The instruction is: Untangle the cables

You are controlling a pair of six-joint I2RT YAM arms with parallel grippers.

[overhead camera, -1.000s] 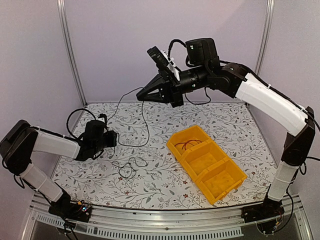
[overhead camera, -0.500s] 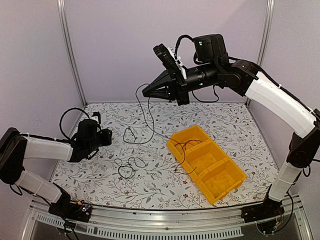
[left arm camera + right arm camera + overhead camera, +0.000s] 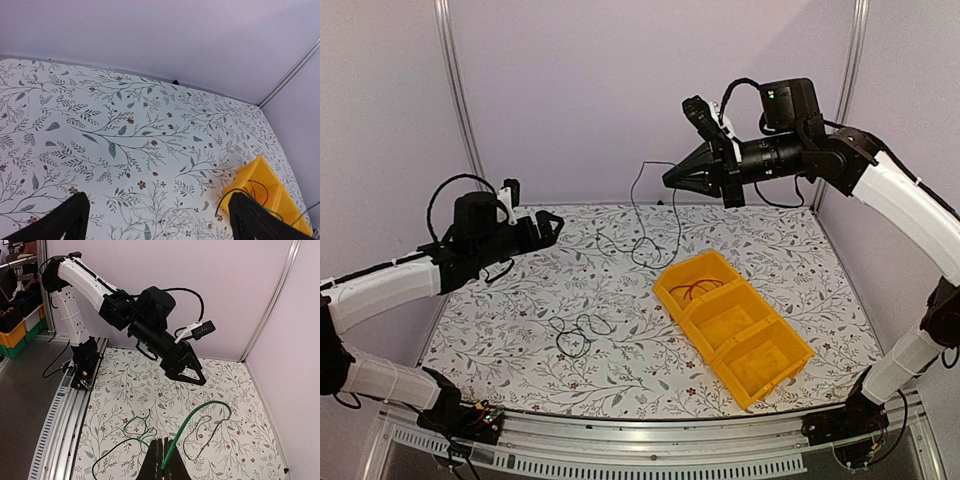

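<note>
Fingers (image 3: 154, 465) of the right gripper (image 3: 670, 179) are clamped on a dark green cable (image 3: 177, 442), which is held high above the far side of the table (image 3: 790, 250). From there it hangs down, with its lower loops in the air above the patterned surface just beyond the yellow bin (image 3: 775, 385). The left gripper (image 3: 553, 222) is raised over the far left of the table with its fingers spread wide, and nothing is seen between them in the left wrist view. A red cable (image 3: 698, 290) lies in the far compartment of the bin, so that part of the task is judged done. A thin black cable (image 3: 576, 335) is coiled on the table toward the near left, apart from the hanging one. The lifted cable is therefore judged to be freed from the coil but not yet put away. The black coil is untouched, and whether it is knotted cannot be told.
</note>
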